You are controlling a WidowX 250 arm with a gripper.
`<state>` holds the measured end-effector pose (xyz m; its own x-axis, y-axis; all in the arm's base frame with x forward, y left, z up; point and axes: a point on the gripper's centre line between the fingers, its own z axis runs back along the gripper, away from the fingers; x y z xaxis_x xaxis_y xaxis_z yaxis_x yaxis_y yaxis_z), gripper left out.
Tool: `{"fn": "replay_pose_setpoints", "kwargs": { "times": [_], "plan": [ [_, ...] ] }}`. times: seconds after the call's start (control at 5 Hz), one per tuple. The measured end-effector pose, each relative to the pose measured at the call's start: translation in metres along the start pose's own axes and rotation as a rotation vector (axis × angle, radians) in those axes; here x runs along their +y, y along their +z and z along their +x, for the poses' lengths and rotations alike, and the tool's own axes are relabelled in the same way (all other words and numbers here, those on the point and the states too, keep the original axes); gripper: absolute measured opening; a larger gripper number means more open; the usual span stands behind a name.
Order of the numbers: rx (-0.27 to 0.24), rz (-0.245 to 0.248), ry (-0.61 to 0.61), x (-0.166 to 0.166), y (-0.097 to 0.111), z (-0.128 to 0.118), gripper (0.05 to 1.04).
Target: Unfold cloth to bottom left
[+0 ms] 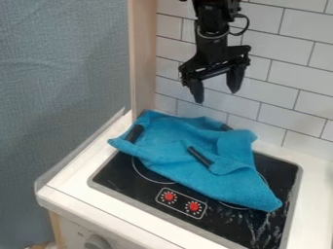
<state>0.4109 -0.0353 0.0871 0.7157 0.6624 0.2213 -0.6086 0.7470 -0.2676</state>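
On top of the toy stove (118, 178) lies the blue cloth (172, 141), lumpy and folded over. Up above it hangs the gripper (216, 95), wide apart with nothing in it. The cloth looks light, soft and floppy (a bit like a towel), so it won't break but might bunch up. I'd pinch the turned-over corner (225, 167) by the middle black strip (200, 156).

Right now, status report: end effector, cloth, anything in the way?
End effector open, raised above cloth. Blue cloth rumpled on stovetop, partly folded over. Nothing visible between end effector and cloth.
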Motion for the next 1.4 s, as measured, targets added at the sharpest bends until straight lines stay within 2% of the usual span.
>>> {"fn": "replay_pose_setpoints", "kwargs": {
  "times": [0.2,0.4,0.6,0.8,1.0,1.2,1.4],
  "plan": [
    [0.031,0.032,0.014,0.007,-0.013,-0.008,0.998],
    [0.024,0.076,0.204,0.026,-0.02,-0.026,0.998],
    [-0.026,0.054,0.289,0.031,-0.008,-0.032,0.998],
    [-0.098,0.1,0.375,0.035,-0.002,-0.048,0.998],
    [-0.113,0.132,0.362,0.029,-0.003,-0.058,0.998],
    [-0.099,0.184,0.357,0.033,-0.02,-0.064,0.998],
    [-0.092,0.204,0.338,0.029,-0.033,-0.068,0.998]
  ]
}}
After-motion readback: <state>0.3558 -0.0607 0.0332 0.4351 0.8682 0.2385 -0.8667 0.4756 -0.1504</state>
